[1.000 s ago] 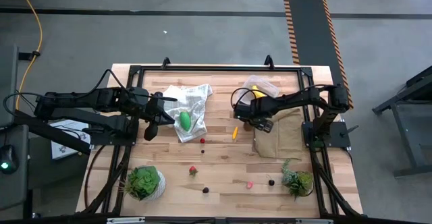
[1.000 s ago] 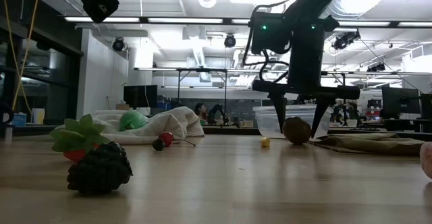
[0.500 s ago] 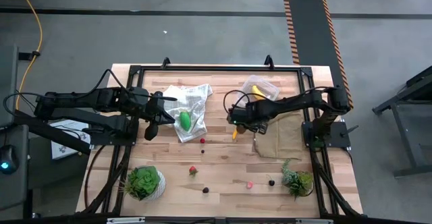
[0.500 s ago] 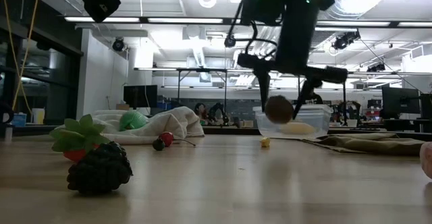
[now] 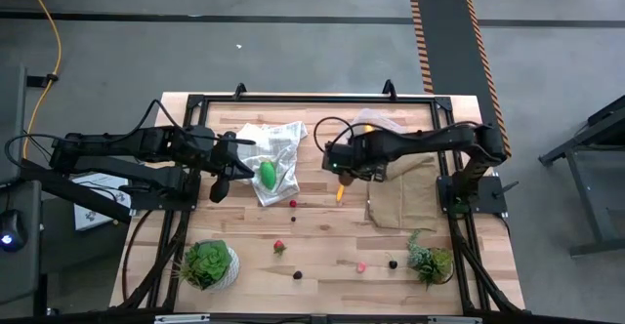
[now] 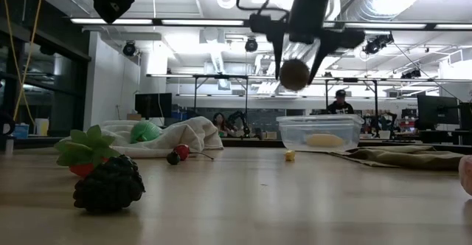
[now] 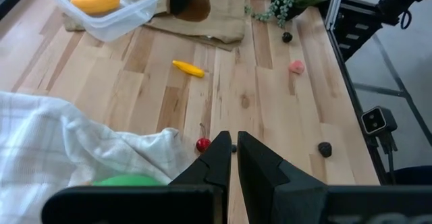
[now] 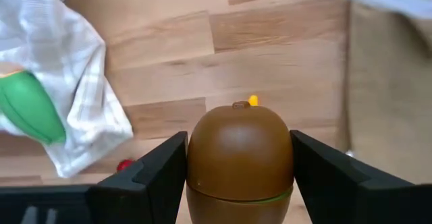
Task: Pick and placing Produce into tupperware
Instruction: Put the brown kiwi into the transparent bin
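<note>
Raised well above the table (image 5: 322,228), right gripper (image 6: 296,66) clamped on the brown kiwi (image 8: 239,158), one finger (image 8: 155,173) against each side. Just right and beyond, clear tupperware (image 6: 318,132) at the far edge of the brown cloth (image 5: 405,195), yellow banana (image 7: 96,2) inside. Below, near the cloth, small orange-yellow piece (image 5: 340,193). Farther left, green oval (image 5: 266,175) on the white checked cloth (image 5: 278,141). Left gripper (image 7: 231,151) pressed together, empty, hovering beside that cloth.
</note>
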